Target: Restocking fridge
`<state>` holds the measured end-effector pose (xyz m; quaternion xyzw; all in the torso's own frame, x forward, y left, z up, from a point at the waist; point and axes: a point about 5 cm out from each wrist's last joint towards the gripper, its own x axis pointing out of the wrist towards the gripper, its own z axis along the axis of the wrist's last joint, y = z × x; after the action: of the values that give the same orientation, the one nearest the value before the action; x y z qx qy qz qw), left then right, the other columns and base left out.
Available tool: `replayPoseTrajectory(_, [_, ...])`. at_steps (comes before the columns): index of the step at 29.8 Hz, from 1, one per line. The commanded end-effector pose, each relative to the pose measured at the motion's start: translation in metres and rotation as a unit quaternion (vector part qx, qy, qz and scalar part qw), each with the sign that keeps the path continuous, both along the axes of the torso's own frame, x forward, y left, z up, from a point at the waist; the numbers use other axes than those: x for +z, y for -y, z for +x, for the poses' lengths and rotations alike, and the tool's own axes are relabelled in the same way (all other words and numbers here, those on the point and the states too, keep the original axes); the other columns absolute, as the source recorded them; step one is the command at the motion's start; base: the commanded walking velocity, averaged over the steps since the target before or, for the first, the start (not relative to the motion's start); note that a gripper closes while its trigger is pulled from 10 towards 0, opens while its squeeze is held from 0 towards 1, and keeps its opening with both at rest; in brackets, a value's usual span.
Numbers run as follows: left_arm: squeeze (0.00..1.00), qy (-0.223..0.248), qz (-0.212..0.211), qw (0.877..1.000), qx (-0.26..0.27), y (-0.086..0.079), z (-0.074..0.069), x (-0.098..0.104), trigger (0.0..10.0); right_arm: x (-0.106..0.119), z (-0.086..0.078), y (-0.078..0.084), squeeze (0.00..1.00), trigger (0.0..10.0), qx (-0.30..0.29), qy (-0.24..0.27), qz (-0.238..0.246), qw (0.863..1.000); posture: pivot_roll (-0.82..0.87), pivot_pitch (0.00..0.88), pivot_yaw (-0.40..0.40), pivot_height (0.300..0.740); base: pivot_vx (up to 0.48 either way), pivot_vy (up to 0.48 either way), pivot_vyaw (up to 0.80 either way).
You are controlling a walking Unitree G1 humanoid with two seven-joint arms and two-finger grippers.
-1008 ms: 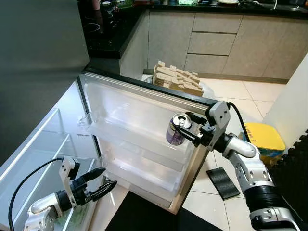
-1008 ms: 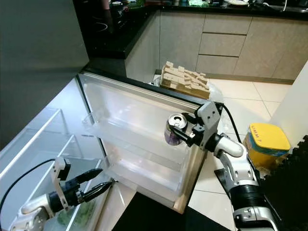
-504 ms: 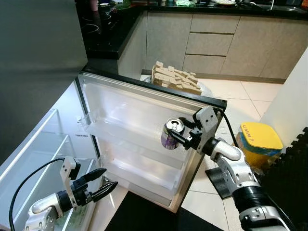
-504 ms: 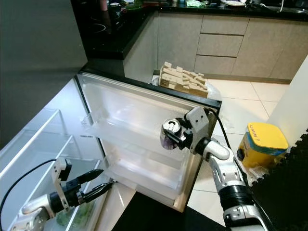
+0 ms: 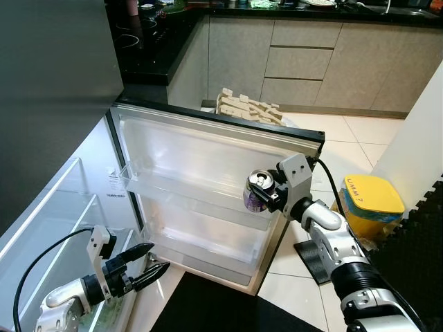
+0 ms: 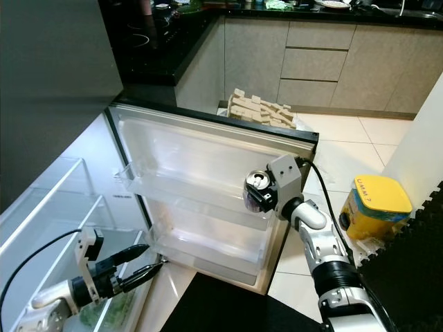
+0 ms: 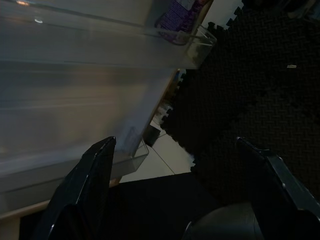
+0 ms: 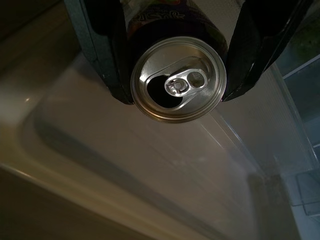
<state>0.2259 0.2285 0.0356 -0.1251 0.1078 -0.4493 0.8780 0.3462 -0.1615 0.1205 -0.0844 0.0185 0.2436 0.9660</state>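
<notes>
A purple drink can with a silver top is held upright by my right gripper, which is shut on its sides. The can is at the right end of the upper shelf of the open fridge door, and its lower part shows through the shelf's clear front wall. In the right wrist view the black fingers clamp the can from both sides. My left gripper hangs open low by the fridge body, below the door's lower shelf.
Glass shelves and a drawer with greens are inside the fridge at left. On the floor are a yellow-lidded tub, a small dark mat and black foam tiles. A pale slatted stack stands behind the door.
My right gripper has carried the can downward against the door, toward the right end of the upper door shelf. The camera has shifted a little. The left gripper has stayed put, open.
</notes>
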Motion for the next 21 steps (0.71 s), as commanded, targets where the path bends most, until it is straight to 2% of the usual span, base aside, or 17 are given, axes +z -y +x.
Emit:
replayPoseTrajectory(1, [0.00,-0.001,-0.008,1.000,-0.002,0.004,-0.001,-0.001,10.0,-0.003,0.001,0.003,0.00,10.0,-0.014,-0.004,0.003,1.000,-0.05,0.000,-0.020,0.740,0.000,0.000,0.00])
replayPoseTrajectory(4, [0.00,-0.001,-0.009,1.000,-0.002,0.004,-0.001,-0.001,10.0,-0.003,0.002,0.003,0.03,10.0,-0.015,-0.006,0.009,1.000,-0.05,0.000,-0.021,0.740,0.000,0.000,0.00])
replayPoseTrajectory(5, [0.00,-0.001,-0.009,1.000,-0.003,0.005,-0.001,0.000,10.0,-0.003,0.002,0.003,0.96,10.0,-0.015,-0.006,0.014,1.000,-0.05,0.000,-0.021,0.740,0.000,0.000,0.00])
replayPoseTrajectory(6, [0.00,-0.001,-0.010,1.000,-0.003,0.005,-0.001,0.000,10.0,-0.003,0.002,0.003,0.96,10.0,-0.019,-0.005,0.016,1.000,-0.05,0.000,-0.021,0.740,0.000,0.000,0.00])
replayPoseTrajectory(8, [0.00,-0.001,-0.010,1.000,-0.004,0.005,-0.001,0.000,10.0,-0.002,0.003,0.004,0.94,10.0,-0.024,-0.003,0.018,1.000,-0.05,0.000,-0.021,0.740,0.000,0.000,0.00])
replayPoseTrajectory(9, [0.00,-0.001,-0.010,1.000,-0.004,0.005,-0.001,0.000,10.0,-0.001,0.003,0.004,0.69,10.0,-0.025,-0.001,0.024,0.999,-0.05,0.000,-0.021,0.740,0.000,0.000,0.00])
replayPoseTrajectory(10, [0.00,-0.001,-0.010,1.000,-0.004,0.005,-0.001,0.000,10.0,-0.001,0.003,0.004,0.69,10.0,-0.025,-0.001,0.024,0.999,-0.05,0.000,-0.021,0.740,0.000,0.000,0.00])
replayPoseTrajectory(11, [0.00,-0.001,-0.011,1.000,-0.004,0.005,-0.001,0.000,10.0,0.001,0.003,0.004,0.41,10.0,-0.024,0.002,0.031,0.999,-0.05,0.000,-0.019,0.740,0.000,0.000,0.00])
replayPoseTrajectory(12, [0.00,-0.001,-0.011,1.000,-0.005,0.005,0.000,0.000,10.0,0.003,0.004,0.004,0.00,10.0,-0.021,0.007,0.036,0.999,-0.05,0.000,-0.019,0.740,0.000,0.000,0.00])
replayPoseTrajectory(21, [0.00,-0.001,-0.011,1.000,-0.006,0.005,0.000,0.001,10.0,0.022,0.002,0.002,0.00,10.0,0.015,0.056,0.084,0.995,-0.05,0.000,-0.019,0.740,0.000,0.000,0.00])
